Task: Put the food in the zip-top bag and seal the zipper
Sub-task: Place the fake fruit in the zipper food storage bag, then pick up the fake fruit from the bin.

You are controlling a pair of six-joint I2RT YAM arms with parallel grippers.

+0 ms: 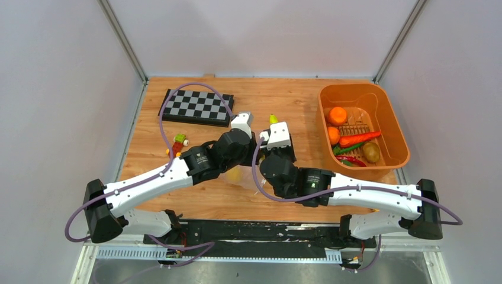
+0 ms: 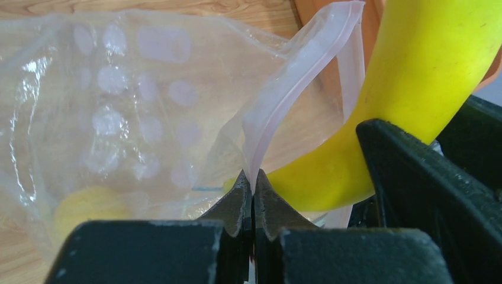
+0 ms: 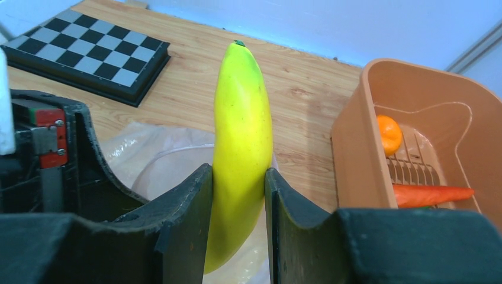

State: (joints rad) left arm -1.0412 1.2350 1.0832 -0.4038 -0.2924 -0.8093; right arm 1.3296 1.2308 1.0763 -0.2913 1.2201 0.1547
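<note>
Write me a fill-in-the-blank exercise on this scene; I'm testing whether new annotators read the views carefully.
1. The right tool is shut on a yellow ____.
2. The left tool pinches the pink ____ of the zip-top bag.
3. The carrot lies in the orange ____.
Missing words: banana; zipper; basket.
</note>
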